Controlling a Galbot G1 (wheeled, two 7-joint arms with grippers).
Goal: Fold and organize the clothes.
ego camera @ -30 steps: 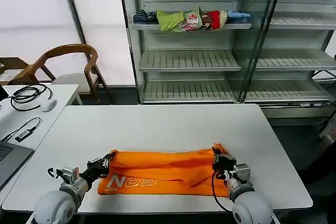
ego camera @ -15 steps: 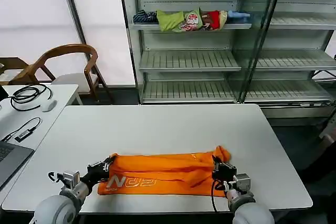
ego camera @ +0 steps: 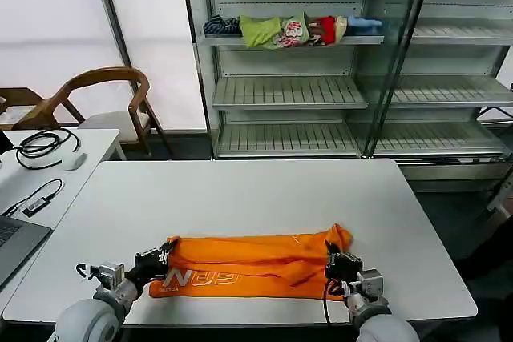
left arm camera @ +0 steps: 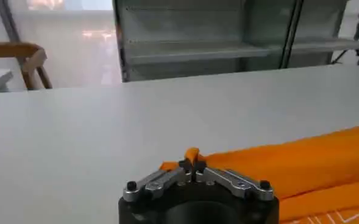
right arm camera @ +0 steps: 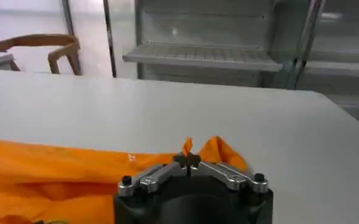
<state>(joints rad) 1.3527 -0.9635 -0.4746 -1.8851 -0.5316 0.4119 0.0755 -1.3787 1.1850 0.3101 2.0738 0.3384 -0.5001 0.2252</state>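
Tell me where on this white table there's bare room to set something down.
The table is bare from the orange T-shirt back to the edge facing the shelves, and on a strip right of the shirt. The near edge is crowded: the left tool and right tool each pinch an end of the shirt.

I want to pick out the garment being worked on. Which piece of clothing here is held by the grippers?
The orange T-shirt on the table; the left gripper and right gripper pinch its ends. The other garments lie on the shelf.
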